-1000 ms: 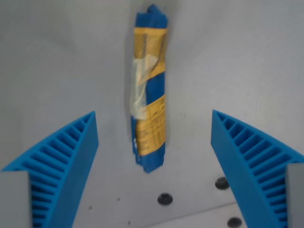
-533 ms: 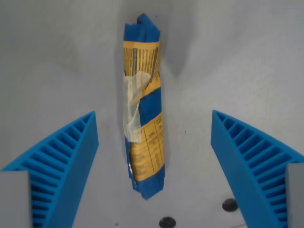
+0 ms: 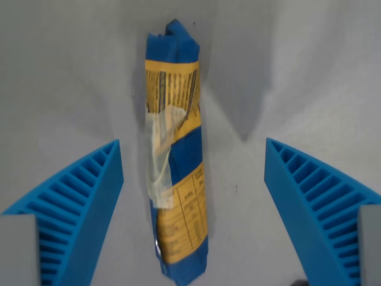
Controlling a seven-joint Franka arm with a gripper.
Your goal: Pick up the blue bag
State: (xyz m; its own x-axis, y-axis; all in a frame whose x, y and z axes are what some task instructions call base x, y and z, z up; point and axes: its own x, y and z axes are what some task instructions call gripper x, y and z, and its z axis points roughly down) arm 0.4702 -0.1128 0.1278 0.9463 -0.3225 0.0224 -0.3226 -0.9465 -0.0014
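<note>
The blue bag (image 3: 176,161) is a long rolled packet with yellow printed panels and a strip of clear tape. It lies lengthwise on the grey surface, running from the top centre down to the bottom of the wrist view. My gripper (image 3: 193,208) is open above it. The left blue ribbed finger (image 3: 77,208) stands to the wrist view's left of the bag and the right finger (image 3: 315,208) to its right. The bag lies between them, nearer the left finger, and neither finger touches it.
The bag rests on a plain grey table surface (image 3: 309,71). A dark spot, cut off by the frame, shows at the bottom edge (image 3: 300,283) near the right finger.
The camera has moved down and forward. The bag now looks larger and reaches lower between the fingers. The dark holes at the bottom have slid almost out of view. The fingers stay open.
</note>
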